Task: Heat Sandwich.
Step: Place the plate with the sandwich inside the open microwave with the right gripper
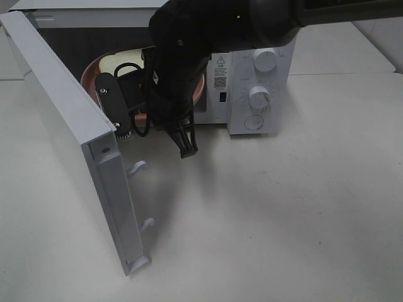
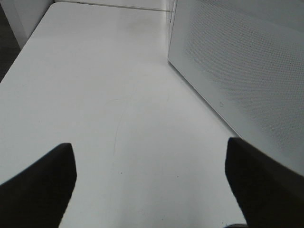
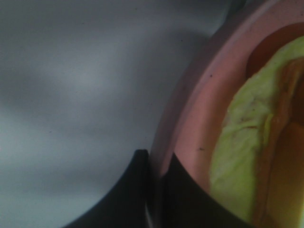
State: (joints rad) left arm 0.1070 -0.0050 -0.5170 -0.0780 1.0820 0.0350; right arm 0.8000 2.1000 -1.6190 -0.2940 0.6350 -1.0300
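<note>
Over white table (image 2: 118, 95), left end effector (image 2: 148, 142) gapes; right end effector (image 3: 156, 160) pinches pink plate (image 3: 190, 123).

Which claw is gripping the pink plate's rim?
The right claw, pinched shut on the pink plate carrying the sandwich; the left claw stands wide open over the table.

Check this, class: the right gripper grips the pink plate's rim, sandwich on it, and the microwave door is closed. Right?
No: the microwave door stands open, per the exterior high view. The right gripper does grip the pink plate, sandwich on it.
</note>
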